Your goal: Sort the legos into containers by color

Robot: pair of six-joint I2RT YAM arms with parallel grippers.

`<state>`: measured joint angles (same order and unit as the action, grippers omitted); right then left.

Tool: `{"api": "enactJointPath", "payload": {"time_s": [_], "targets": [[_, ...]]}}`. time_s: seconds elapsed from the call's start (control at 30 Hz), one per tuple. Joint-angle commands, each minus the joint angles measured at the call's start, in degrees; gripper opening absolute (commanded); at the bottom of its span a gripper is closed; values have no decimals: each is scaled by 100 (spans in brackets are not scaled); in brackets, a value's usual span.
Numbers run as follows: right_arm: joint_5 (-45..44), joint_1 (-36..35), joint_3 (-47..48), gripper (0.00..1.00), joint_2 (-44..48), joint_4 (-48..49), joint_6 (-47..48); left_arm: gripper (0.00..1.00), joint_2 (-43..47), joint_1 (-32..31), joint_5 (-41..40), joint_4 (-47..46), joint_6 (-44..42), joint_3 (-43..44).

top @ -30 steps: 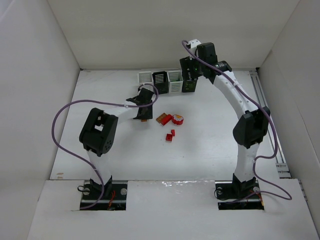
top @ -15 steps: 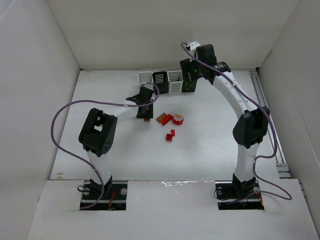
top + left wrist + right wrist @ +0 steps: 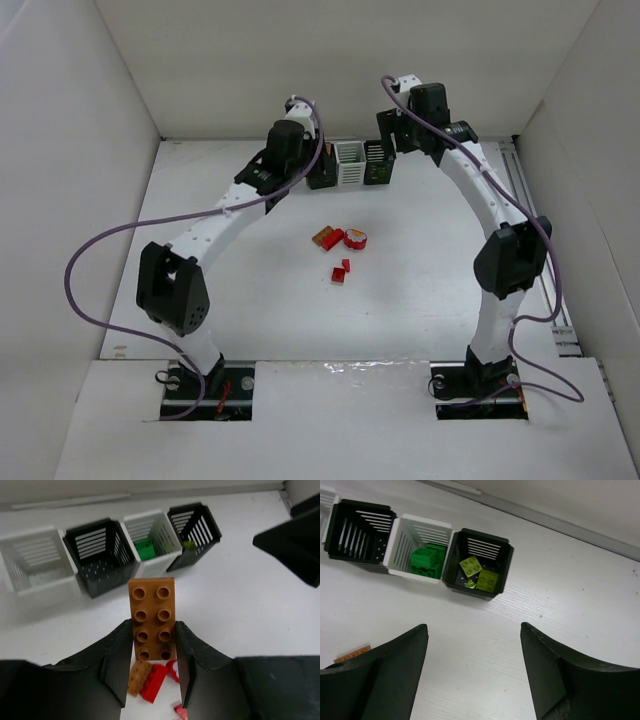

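Note:
My left gripper (image 3: 153, 630) is shut on an orange-brown two-by-four lego (image 3: 152, 611), studs facing the camera. In the top view it (image 3: 284, 160) hangs over the left end of the row of containers. The left wrist view shows all four: a white bin (image 3: 37, 562), a black bin (image 3: 97, 555), a white bin (image 3: 150, 542) with green legos, and a black bin (image 3: 195, 522). My right gripper (image 3: 474, 627) is open and empty, in front of the black bin (image 3: 477, 562) holding yellow-green legos (image 3: 482, 575).
Loose legos lie mid-table: an orange one (image 3: 324, 236), a red brick (image 3: 335, 239), a round red piece (image 3: 355, 240) and two small red ones (image 3: 340, 271). White walls enclose the table. The right arm (image 3: 480, 190) arches over the right side.
My left gripper closed on the orange-brown lego beside the pile, lifted it and swung back over the left end of the bin row. The right gripper shifted slightly back and right.

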<state>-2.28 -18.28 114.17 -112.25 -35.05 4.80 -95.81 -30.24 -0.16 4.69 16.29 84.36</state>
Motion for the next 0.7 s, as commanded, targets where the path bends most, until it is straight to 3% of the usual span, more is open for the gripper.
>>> {"api": "enactJointPath", "payload": {"time_s": [0.0, 0.47, 0.67], "targets": [[218, 219, 62, 79, 334, 297, -137, 0, -473, 185, 25, -336, -118, 606], [387, 325, -62, 79, 440, 244, -137, 0, -2600, 528, -168, -38, -540, 3304], [387, 325, -167, 81, 493, 244, -137, 0, -3022, 528, -168, 173, -663, 3632]]}}
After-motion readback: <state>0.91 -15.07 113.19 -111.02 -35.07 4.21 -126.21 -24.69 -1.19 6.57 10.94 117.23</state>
